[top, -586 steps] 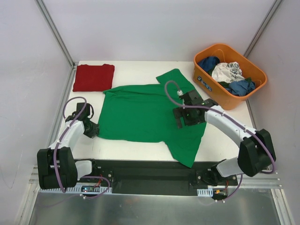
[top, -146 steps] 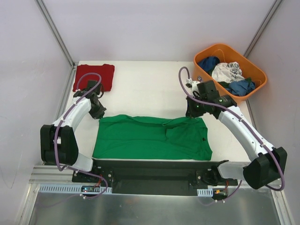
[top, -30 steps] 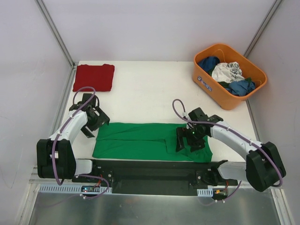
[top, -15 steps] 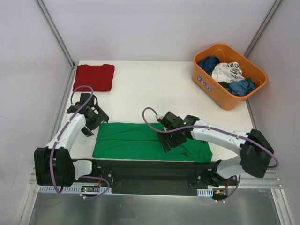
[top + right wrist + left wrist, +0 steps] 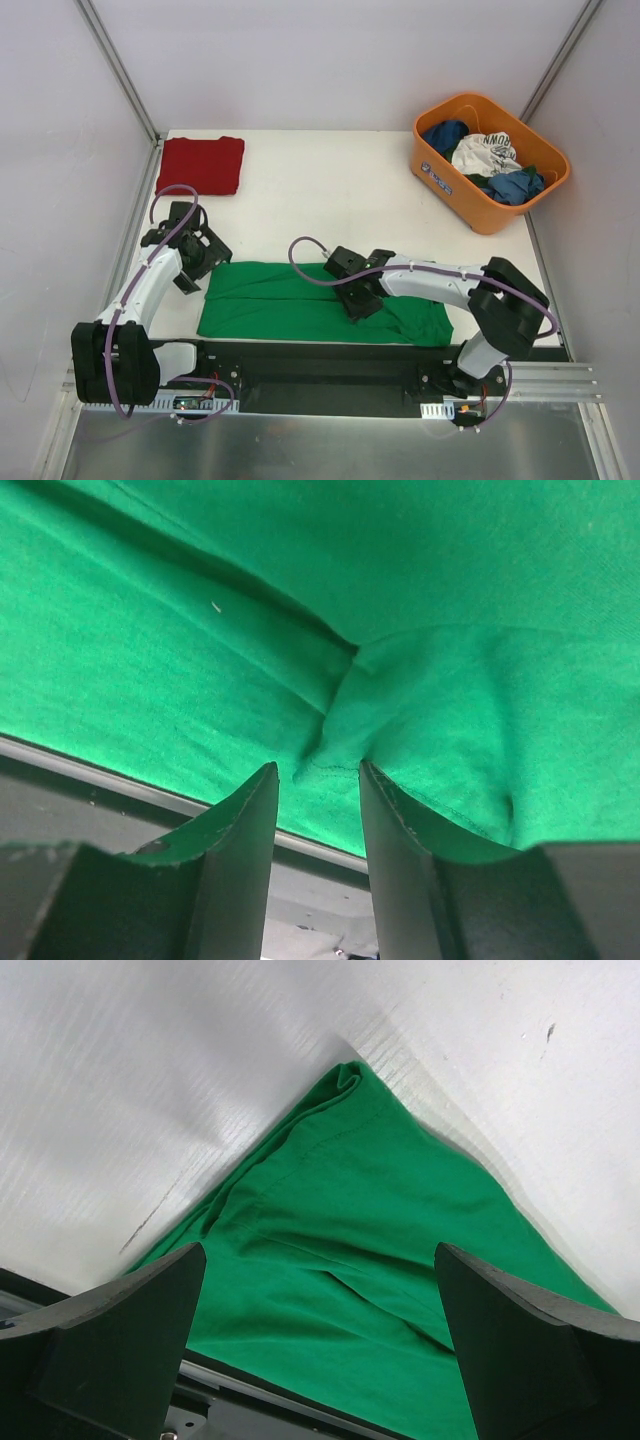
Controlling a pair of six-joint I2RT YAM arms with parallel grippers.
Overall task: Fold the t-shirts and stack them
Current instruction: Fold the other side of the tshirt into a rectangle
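Green shirt [image 5: 280, 305]: folded into a long flat band on the table [image 5: 320, 195], laid left to right along the near edge, just ahead of the black plate [image 5: 320, 365]. Red shirt [image 5: 200, 165]: folded to a neat rectangle in the far left corner, well apart from the green one. Far right corner: orange basket [image 5: 437, 178] with a heap of clothes [image 5: 485, 160] inside.

Left gripper [image 5: 203, 267]: poised at the band's far left corner, right beside the cloth. Seen from the left wrist [image 5: 318, 1250]: fingers [image 5: 120, 1330] spread wide, nothing between them, grasping nothing. Beneath the gap, the pointed corner of the green shirt [image 5: 380, 1260], lightly creased, with bare table on either side. Clear above the cloth, not touching it.

Right gripper [image 5: 355, 300]: low on the middle of the band, its arm stretched flat across the band's right half. Seen from the right wrist [image 5: 318, 772]: fingers [image 5: 235, 840] set close together, only a narrow gap between them. Right at that gap, a pucker of green shirt [image 5: 450, 630], creases running in toward it. Just past the tips, the shirt's edge, and beyond it the black plate [image 5: 100, 790]. Still closing at that pucker, not yet clamped on it.
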